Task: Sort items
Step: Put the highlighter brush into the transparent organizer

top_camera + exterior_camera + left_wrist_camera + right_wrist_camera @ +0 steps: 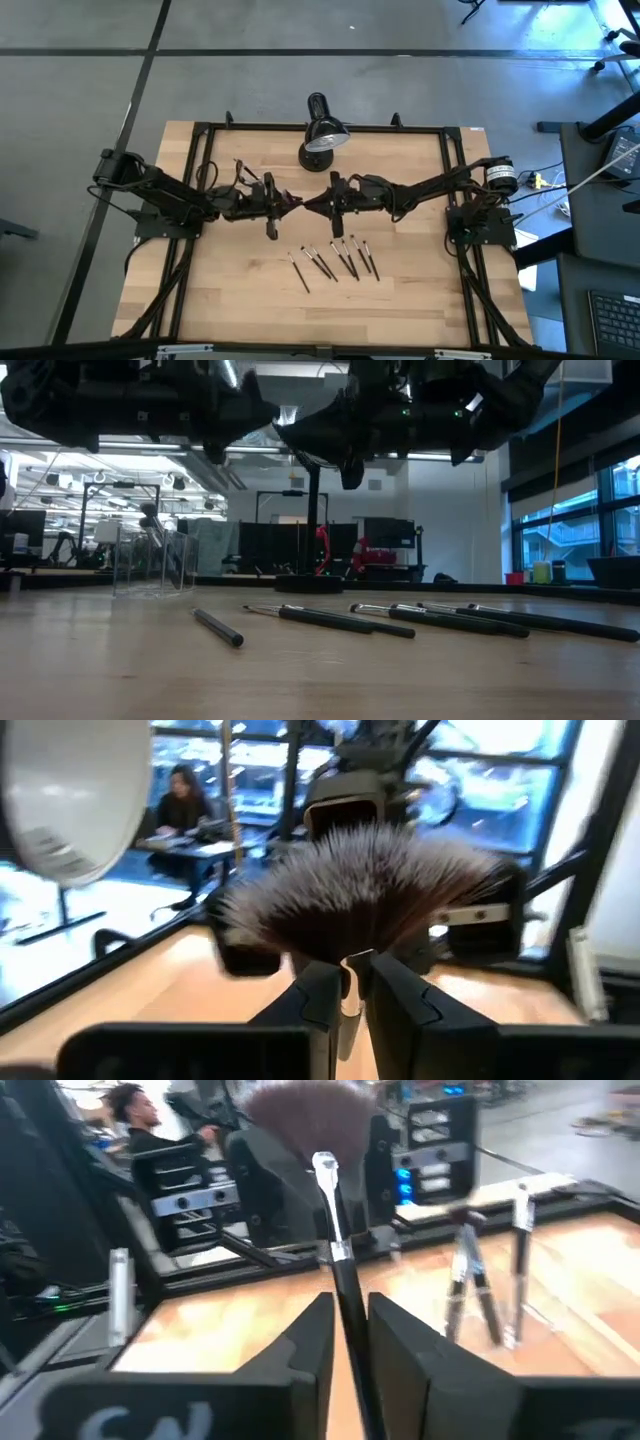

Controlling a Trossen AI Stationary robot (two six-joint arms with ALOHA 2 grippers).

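Observation:
A fan brush with a dark handle, a silvery ferrule point(325, 1170) and brown-and-pale bristles point(365, 885) is held in the air over the table's middle, between my two grippers. It stands slanted, bristles uppermost. My left gripper point(291, 203) and my right gripper point(313, 204) face each other fingertip to fingertip, the left shut on this brush, the right opening around it. Several more thin brushes point(335, 262) lie flat side by side on the wooden table point(240, 300), nearer the front edge; the low view shows them as brushes point(400, 618) in a row. My left gripper pinches the brush between its two fingers at the silvery ferrule point(350, 972), just under the bristles. It comes in level from the table's left. The bristles fan out above the fingertips, and the brush is clear of the table. My right gripper has the dark handle point(350, 1315) between its two fingers, below the ferrule. It comes in level from the table's right, with the fingers lying across the handle. The handle slants up and away toward the bristles, and the brush is lifted clear.
A black desk lamp point(322, 135) stands at the table's far edge, its shade point(75, 800) close to my left gripper. A clear cup point(150, 560) sits far back on the left in the low view. A black frame point(300, 127) borders the table. People sit in the room beyond.

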